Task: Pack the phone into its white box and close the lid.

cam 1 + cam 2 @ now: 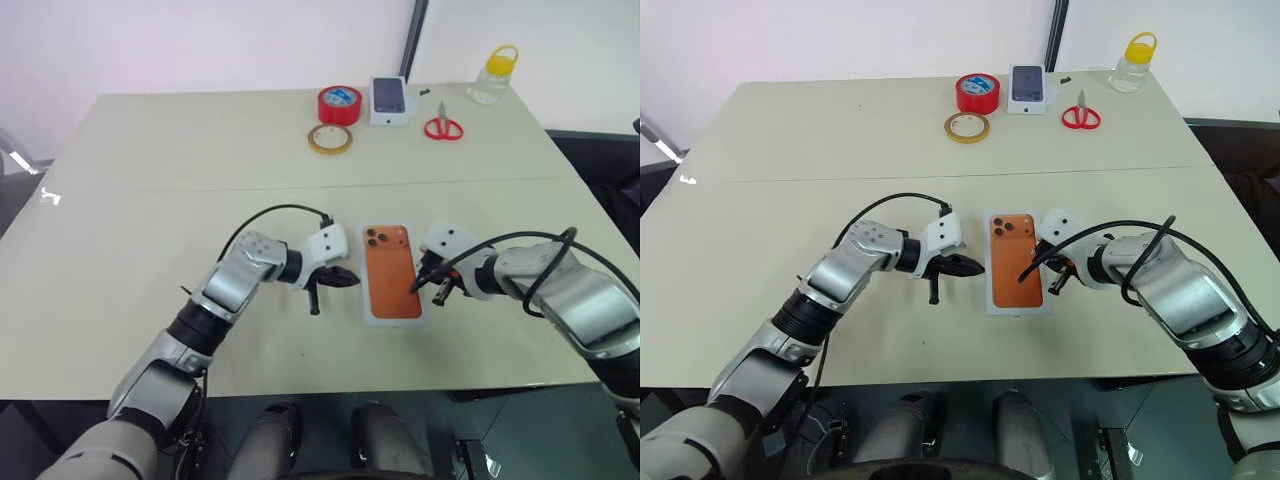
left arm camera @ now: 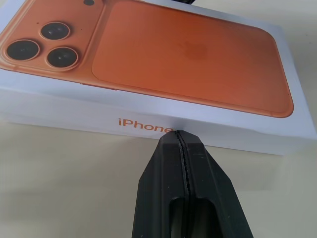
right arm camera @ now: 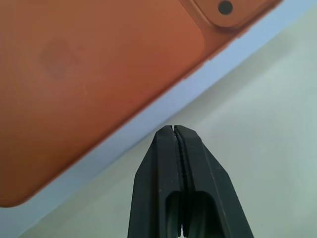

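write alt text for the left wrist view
A closed white phone box, its lid printed with an orange phone picture, lies on a beige table. The left claw, shut, points at the box's side wall, its tips right at the orange lettering there.

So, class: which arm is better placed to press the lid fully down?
Probably the right. The right tool, shut, angles steeply down at the edge of the lid, ready to push from above; the left tool, shut, points flatter at the lid's side.
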{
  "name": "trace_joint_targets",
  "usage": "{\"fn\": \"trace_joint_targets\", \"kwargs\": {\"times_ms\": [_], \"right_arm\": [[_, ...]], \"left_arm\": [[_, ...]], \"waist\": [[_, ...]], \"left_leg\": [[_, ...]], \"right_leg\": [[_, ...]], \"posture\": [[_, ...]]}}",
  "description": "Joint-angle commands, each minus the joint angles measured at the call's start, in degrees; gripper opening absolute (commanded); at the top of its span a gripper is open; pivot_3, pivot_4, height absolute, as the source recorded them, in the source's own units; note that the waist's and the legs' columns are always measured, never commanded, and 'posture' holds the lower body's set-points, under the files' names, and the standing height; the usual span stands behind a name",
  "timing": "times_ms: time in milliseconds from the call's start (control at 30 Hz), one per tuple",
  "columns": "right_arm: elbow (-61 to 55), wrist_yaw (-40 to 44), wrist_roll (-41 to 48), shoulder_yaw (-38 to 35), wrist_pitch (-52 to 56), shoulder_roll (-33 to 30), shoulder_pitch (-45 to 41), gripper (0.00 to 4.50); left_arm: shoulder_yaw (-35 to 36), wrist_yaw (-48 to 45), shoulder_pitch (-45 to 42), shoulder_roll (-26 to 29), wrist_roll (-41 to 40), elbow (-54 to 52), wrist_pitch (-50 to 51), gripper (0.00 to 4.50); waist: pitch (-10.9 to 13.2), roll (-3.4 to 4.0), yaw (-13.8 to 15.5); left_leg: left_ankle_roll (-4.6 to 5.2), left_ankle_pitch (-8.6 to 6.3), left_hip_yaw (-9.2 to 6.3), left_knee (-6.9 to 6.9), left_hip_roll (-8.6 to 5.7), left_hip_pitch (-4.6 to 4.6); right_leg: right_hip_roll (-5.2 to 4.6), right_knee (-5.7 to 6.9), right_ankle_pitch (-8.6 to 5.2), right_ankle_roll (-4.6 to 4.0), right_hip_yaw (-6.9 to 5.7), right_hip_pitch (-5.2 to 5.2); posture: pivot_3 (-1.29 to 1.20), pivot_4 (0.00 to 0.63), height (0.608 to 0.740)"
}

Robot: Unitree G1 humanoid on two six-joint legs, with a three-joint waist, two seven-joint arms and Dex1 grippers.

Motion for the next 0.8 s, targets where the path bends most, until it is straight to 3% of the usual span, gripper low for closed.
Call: {"fn": "trace_joint_targets", "kwargs": {"times_ms": [33,800], "right_arm": [[-2.42,0.40,0.51,-2.33,0.34,-0.08,-0.43,0.03],[-3.43,2.22,1.30,-4.47,1.17,-0.45,-1.83,0.03]], "left_arm": [[-0.01,0.64,-0.94,-0.76,-0.06,-0.61,-0.66,0.00],[2.40,1.98,-0.56,-2.01,-2.13,-1.88,0.52,0.00]], "waist": [[0.00,0.00,0.04],[0.00,0.00,0.06]], "left_leg": [[0.00,0.00,0.00,0.00,0.00,0.00],[0.00,0.00,0.00,0.01,0.00,0.00]], "right_leg": [[0.00,0.00,0.00,0.00,0.00,0.00],[0.00,0.00,0.00,0.00,0.00,0.01]], "posture": [[0.00,0.150,0.740],[0.00,0.150,0.740]]}}
